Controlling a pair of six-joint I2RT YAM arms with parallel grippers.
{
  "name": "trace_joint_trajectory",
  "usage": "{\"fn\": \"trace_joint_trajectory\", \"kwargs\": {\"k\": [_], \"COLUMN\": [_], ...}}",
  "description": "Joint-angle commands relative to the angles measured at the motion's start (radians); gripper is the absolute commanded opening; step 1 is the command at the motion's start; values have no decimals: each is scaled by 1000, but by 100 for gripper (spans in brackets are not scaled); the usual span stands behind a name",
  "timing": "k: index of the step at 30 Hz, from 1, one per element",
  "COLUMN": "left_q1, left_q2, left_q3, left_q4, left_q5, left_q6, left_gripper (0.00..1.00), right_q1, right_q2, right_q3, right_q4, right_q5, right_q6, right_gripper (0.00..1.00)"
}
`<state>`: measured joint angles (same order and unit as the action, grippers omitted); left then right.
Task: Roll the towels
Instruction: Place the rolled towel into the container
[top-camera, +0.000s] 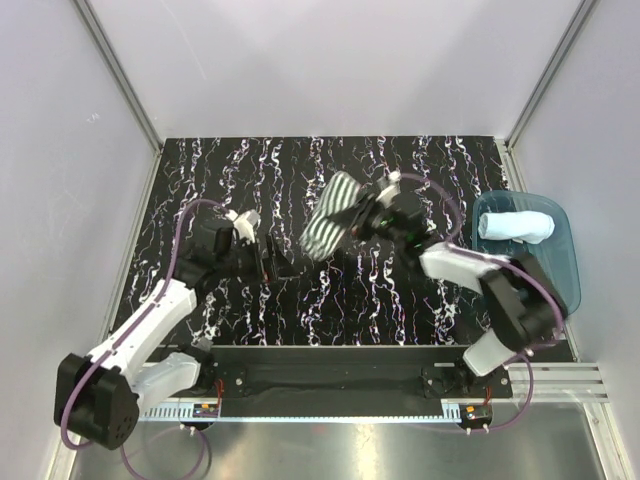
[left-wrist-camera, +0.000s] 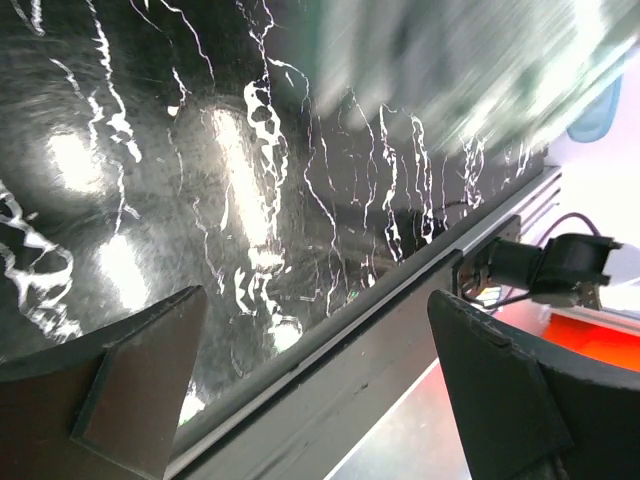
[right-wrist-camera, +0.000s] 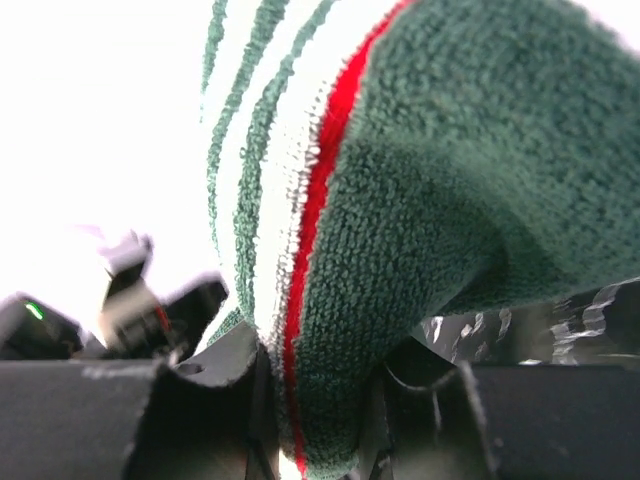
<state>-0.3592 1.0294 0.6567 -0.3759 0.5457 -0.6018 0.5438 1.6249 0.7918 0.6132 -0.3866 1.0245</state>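
Observation:
The striped towel (top-camera: 333, 214), dark green and white with a red line (right-wrist-camera: 400, 250), hangs lifted above the middle of the black marbled table (top-camera: 330, 300). My right gripper (top-camera: 368, 217) is shut on its edge, with the cloth pinched between the fingers (right-wrist-camera: 320, 400). The pale blue towel (top-camera: 515, 226) lies rolled in the translucent blue tray (top-camera: 570, 265) at the right. My left gripper (top-camera: 268, 257) is open and empty, left of the striped towel, well above the table; its view shows the table's near edge between the fingers (left-wrist-camera: 140, 390).
The tray stands at the table's right edge. A metal rail (top-camera: 330, 365) runs along the near edge by the arm bases. White enclosure walls stand on three sides.

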Motion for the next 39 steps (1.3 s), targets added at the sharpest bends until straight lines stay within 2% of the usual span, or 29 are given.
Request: {"fn": "trace_joint_trajectory", "kwargs": {"k": [1,5,6,10,11,12,13,15,16,18,19,21,22,28,34,39], "left_q1": [-3,-1,-1,0,0,0,0,2,2,3,5,6,9,17,22,29], "left_q2": [-69,-104,-109,-118,-121,-126,-127,-130,-130,-129,-127,-123,-121,-121,-104,-91], "left_q3": [99,168,172,140,135,141,142,135,136,132,132,129,129,123,123,118], "left_q4": [-234,-302,-304,-267,-259,-264,-267,-256,-256,-250,-247,-239,-238,-228,-227,-221], "left_q5": [-81,-130,-147,-125,-125,-135,-138,-133,-132,-129,-128,-121,-116,-102,-95,-89], "left_q6": [112,198,209,212,211,214,218,218,218,218,220,218,220,221,223,221], "left_gripper": [99,99,99,99,99,99,99,99,99,99,99,99,99,99,99,99], "right_q1": [-82,-197,-259,-433,-477,-593,-646,-758,-856,-962,-1061,-1145,-1224,-1346,-1435,-1449], "right_q2": [-251,-521,-615,-804,-827,-850,-852,-823,-807,-763,-749,-696,-674,-493,-310,-223], "right_q3": [41,38,38,38,35,31,20,1,-26,-63,-115,-169,-216,-289,-275,-240], "right_q4": [-242,-488,-533,-746,-765,-777,-785,-780,-753,-710,-631,-535,-442,-163,118,158], "right_q5": [80,207,251,360,362,326,287,154,105,-33,-79,-184,-216,-322,-399,-423], "right_q6": [-96,-197,-210,-291,-305,-305,-308,-287,-273,-219,-196,-123,-81,-5,72,10], "right_gripper": [16,17,17,17,17,17,16,13,12,8,8,7,6,7,6,6]}}
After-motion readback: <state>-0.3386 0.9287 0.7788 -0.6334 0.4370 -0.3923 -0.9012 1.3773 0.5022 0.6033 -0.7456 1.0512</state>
